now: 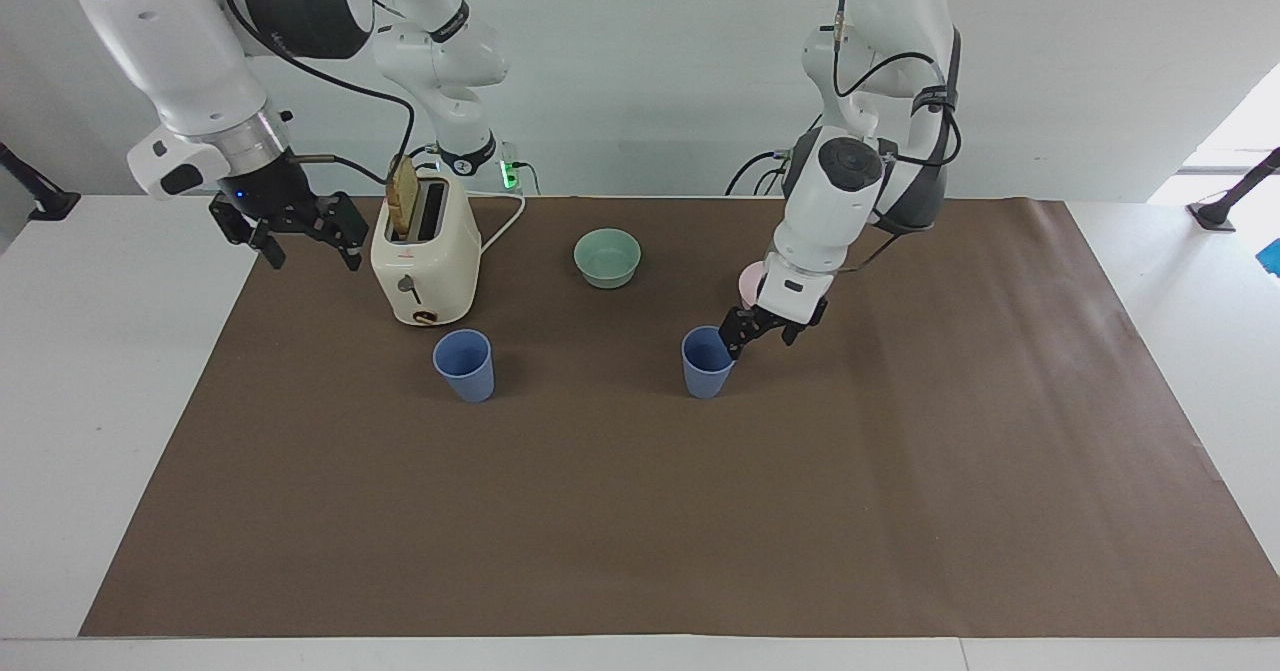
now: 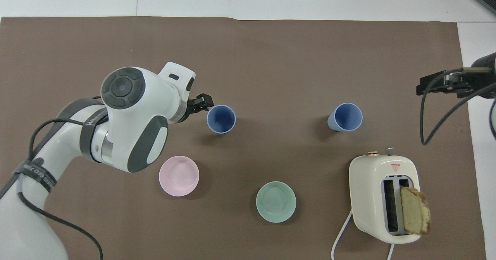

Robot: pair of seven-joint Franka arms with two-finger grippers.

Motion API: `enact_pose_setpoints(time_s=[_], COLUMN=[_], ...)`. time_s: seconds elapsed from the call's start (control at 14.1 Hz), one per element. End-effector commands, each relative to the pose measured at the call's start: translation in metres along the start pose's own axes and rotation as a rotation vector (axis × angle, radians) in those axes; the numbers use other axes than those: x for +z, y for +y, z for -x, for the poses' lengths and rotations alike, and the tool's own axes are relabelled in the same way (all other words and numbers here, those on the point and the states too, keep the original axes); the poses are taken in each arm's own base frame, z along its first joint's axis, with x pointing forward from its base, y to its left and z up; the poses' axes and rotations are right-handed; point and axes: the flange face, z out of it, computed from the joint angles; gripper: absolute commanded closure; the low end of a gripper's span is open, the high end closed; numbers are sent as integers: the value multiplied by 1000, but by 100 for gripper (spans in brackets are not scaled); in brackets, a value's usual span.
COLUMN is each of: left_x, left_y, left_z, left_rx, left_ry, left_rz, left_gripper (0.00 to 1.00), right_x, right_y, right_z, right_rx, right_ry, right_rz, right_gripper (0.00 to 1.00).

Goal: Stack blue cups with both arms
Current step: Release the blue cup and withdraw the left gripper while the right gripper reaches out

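Brown paper over a white table (image 1: 60, 401), white wall at the robots' end. Facing view: two blue cups (image 1: 464, 364) (image 1: 708, 361) upright and apart, unstacked, both farther from the robots than toaster (image 1: 425, 256) and green bowl (image 1: 607, 256). Left gripper (image 1: 765, 339) just beside the cup at the left arm's end, fingers spread, holding nothing. Right gripper (image 1: 308, 243) raised beside the toaster, fingers apart, empty. Pink bowl (image 1: 749, 281) mostly hidden by the left wrist. Overhead view: pink bowl (image 2: 179, 175) fully visible, bread slice (image 2: 415, 215) standing in a toaster slot, cup interiors empty; left gripper (image 2: 201, 103) clear of the cup rim (image 2: 221, 119); right gripper (image 2: 441, 85) only partly in frame at the mat's edge.
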Motion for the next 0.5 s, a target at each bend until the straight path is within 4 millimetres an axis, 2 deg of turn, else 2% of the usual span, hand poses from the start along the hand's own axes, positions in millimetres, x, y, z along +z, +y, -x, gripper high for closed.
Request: enact_pose_setpoints(time_s=[0.0,0.14,0.21,0.28,0.43], left_x=[-48,-77,-85,-89,-102], left_y=[-47,-89,-109,-120,-152], left_z=[-22,-36,-42,-44,-56], left_rx=[57,131,161,195,281], left_ry=[13,3,-14,-26,-27], left_rz=[-26,-42,-54,-60,-65], left_gripper=[0,0,0,0,0], right_x=[39,73,92,108,131], right_y=[-9,-10,-15,-27,-31], right_z=[1,-4,-7,-9,-8], right_rx=[-18,-21,-26,-43,-47], right_ry=[24,13,-3,-12,1], right_rz=[-37,-39,-44,-48,-48], right_gripper=[0,0,0,0,0])
